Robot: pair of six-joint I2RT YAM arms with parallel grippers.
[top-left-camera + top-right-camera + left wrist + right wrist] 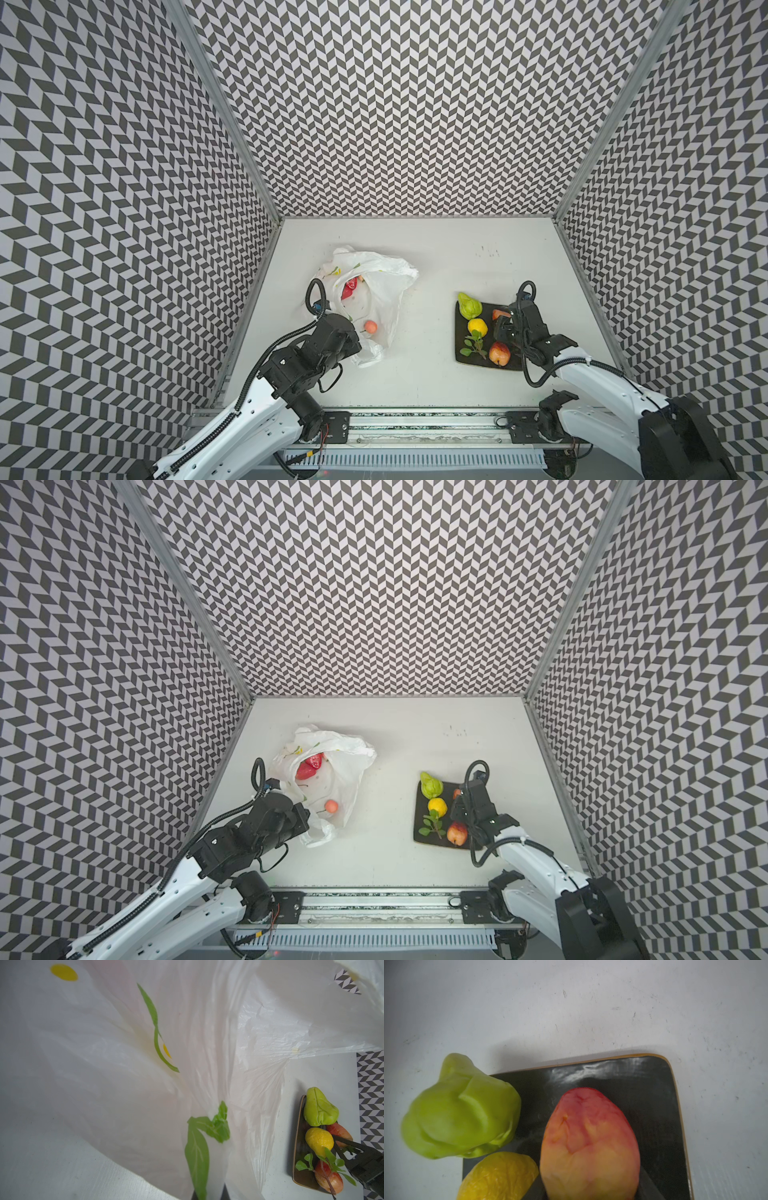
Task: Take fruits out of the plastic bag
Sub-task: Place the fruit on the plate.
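White, thin, crinkly plastic bag (376, 286), translucent and printed with yellow lemon slices and green leaves, lies slumped at about 10 o'clock on the pale, scuffed table (415, 374) in both top views. Its long axis runs roughly from 12 to 6 o'clock and its loose mouth gapes upward. A glossy red piece (350, 286) shows inside the opening toward 12 o'clock, and a small round peach (370, 327) sits among the film nearer 6 o'clock; whether it lies inside or on top I cannot tell. The left gripper (209, 1195) is clamped tight on the bag's gathered film at its 6 o'clock end. At about 3 o'clock sits a glazed dark square plate (462, 332) with rounded corners. On it are a waxy, lumpy green pear (470, 306) with its narrow end pointing to 11 o'clock over the plate's corner, a wrinkled yellow lemon (478, 327), a green leafy sprig (473, 347) and a red-and-yellow apple (498, 353). The right gripper (503, 320) stands about half spread. Its fingers press both flanks of a smooth oval red-orange fruit (589, 1142) resting on the plate, its long axis lying along the fingers.
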